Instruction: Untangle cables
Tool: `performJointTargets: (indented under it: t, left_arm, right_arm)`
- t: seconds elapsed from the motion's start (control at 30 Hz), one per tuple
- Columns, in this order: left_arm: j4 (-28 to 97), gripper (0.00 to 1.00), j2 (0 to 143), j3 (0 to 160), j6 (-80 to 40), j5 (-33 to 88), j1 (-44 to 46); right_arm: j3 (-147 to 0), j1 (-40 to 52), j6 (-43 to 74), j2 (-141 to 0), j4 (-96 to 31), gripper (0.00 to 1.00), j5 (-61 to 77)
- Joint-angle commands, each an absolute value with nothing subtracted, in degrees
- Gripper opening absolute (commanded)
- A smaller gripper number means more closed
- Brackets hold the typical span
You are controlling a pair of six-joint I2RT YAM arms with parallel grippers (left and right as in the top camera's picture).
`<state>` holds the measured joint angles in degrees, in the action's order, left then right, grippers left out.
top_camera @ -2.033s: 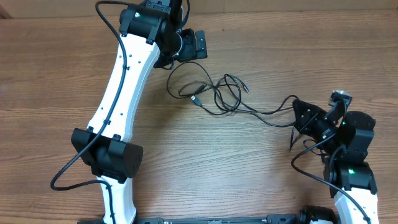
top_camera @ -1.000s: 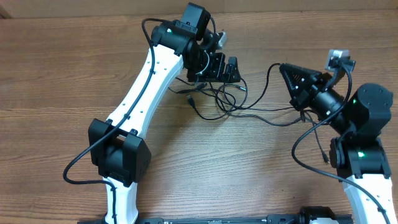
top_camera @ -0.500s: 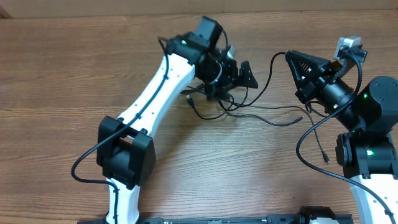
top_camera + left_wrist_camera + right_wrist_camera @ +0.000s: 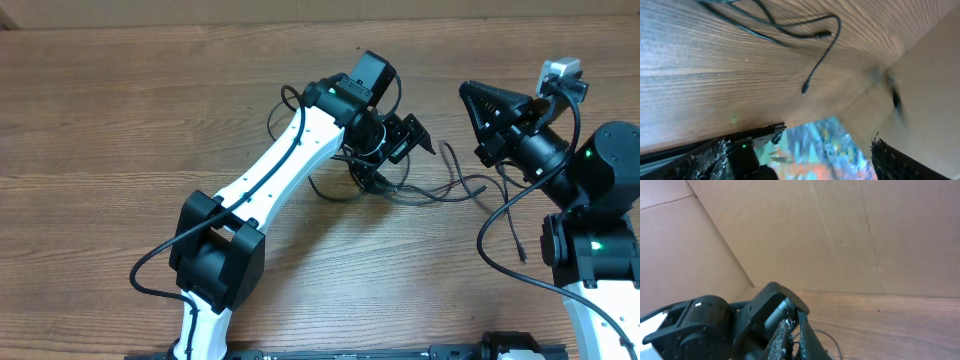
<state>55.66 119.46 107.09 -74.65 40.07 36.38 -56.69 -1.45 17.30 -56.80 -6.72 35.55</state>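
Thin black cables (image 4: 375, 182) lie loosely tangled on the brown wooden table (image 4: 100, 150), partly beneath the left gripper (image 4: 408, 138), whose jaws gape empty. The right gripper (image 4: 470, 95) is pinched closed nearby.

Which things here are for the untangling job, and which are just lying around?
For the job: thin black cables with small plugs; left pincer; right pincer.
Just there: brown wooden table; brown cardboard wall; thicker black wires on the arms.
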Motion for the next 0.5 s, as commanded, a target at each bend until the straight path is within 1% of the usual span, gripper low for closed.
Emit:
performJointTargets:
  t: [0.0,0.17,0.33,0.47]
  left_arm:
    - [55.5,0.96,117.9,106.1,-80.8,35.3,37.3]
    - [55.7,0.98,118.0,106.1,-77.9,26.2,37.5]
    - [55.7,0.99,118.0,106.1,-73.6,21.9,37.0]
    - [55.7,0.99,118.0,106.1,-68.2,19.3,36.3]
  right_arm:
    - [-59.0,-1.3,16.0,-56.3,-6.6,0.05,33.9]
    - [-59.0,-1.3,16.0,-56.3,-8.9,0.05,32.5]
    - [-59.0,-1.3,16.0,-56.3,-15.0,0.05,23.9]
    - [-59.0,-1.3,16.1,-56.7,-20.2,0.05,19.6]
